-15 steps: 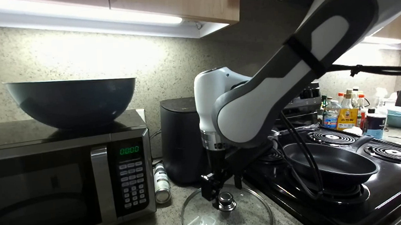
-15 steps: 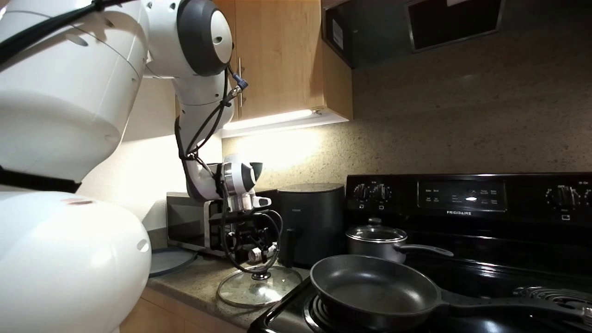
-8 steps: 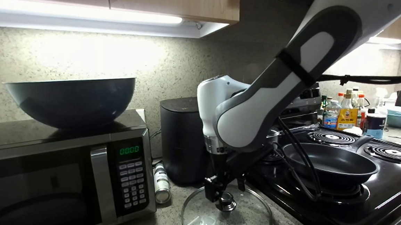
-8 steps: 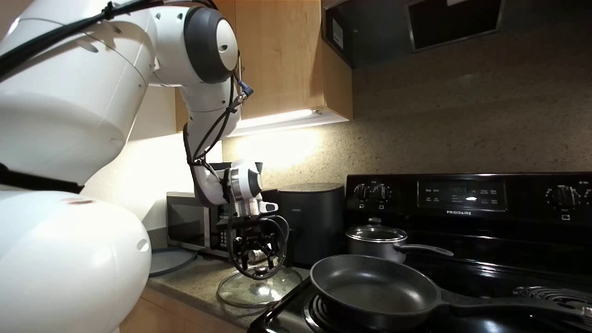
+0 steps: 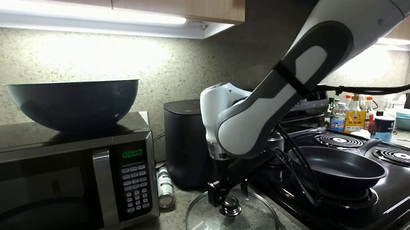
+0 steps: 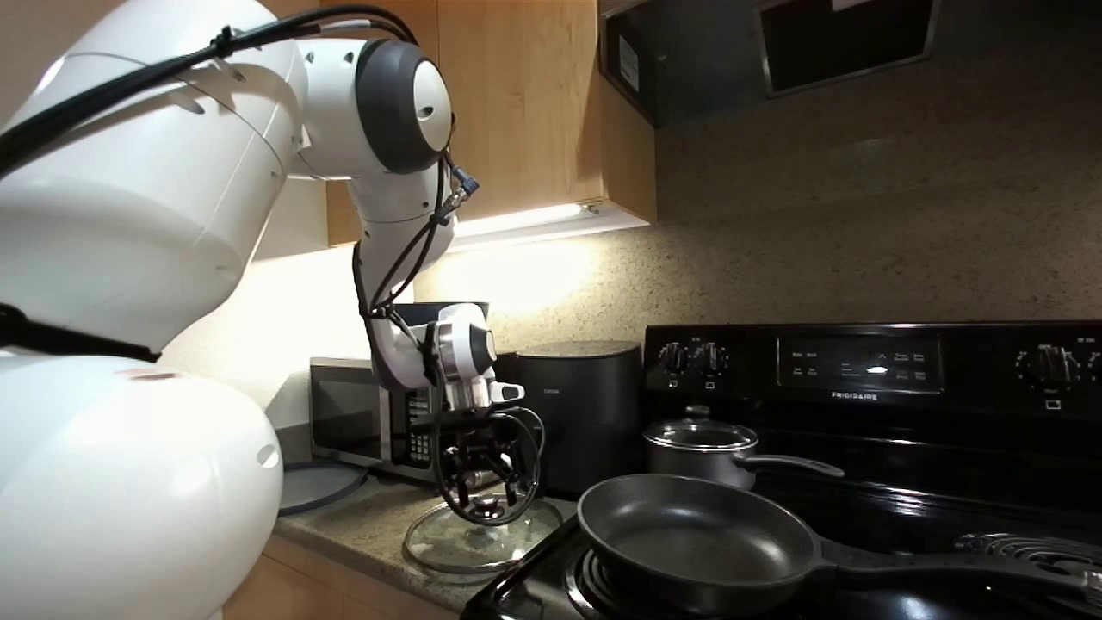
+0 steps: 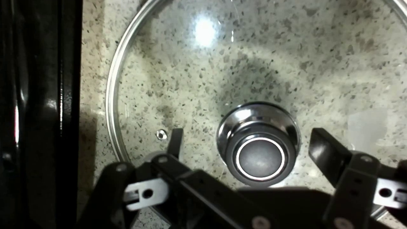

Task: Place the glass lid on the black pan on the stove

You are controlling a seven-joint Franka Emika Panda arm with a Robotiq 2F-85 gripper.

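The glass lid (image 5: 242,224) lies flat on the speckled desk (image 6: 370,530), in the stretch between the microwave (image 5: 42,196) and the stove (image 5: 394,185). The robot's arm (image 6: 164,181) bends down over it, and I see the gripper (image 7: 249,144) hanging there with its fingers (image 7: 329,152) spread wide, one to each side of the lid's dark, silver-ringed knob (image 7: 260,159). In the wrist view a gap shows on either side of that knob, so they stand clear of it; how low they reach beside it I cannot tell. A narrow strip of desk separates the lid's metal rim (image 7: 111,92) from the stove's dark edge (image 7: 68,95). On the stove, apart from the lid, the black pan (image 6: 689,542) sits over a coil burner (image 6: 592,575), its long handle (image 6: 930,564) reaching out above the black surface. Behind it, in an exterior view, stands a grey saucepan (image 6: 702,468) under a glass cover (image 6: 702,437) of its own. A big dark bowl (image 5: 74,107) rests on top of the microwave, whose display (image 5: 132,154) glows with green digits. A tall black appliance (image 5: 185,148) stands on the desk nearer the stove, and a pale printed cylinder (image 5: 165,188) lies on its side between it and the microwave. Beyond the stove, bottles (image 5: 355,120) crowd together.
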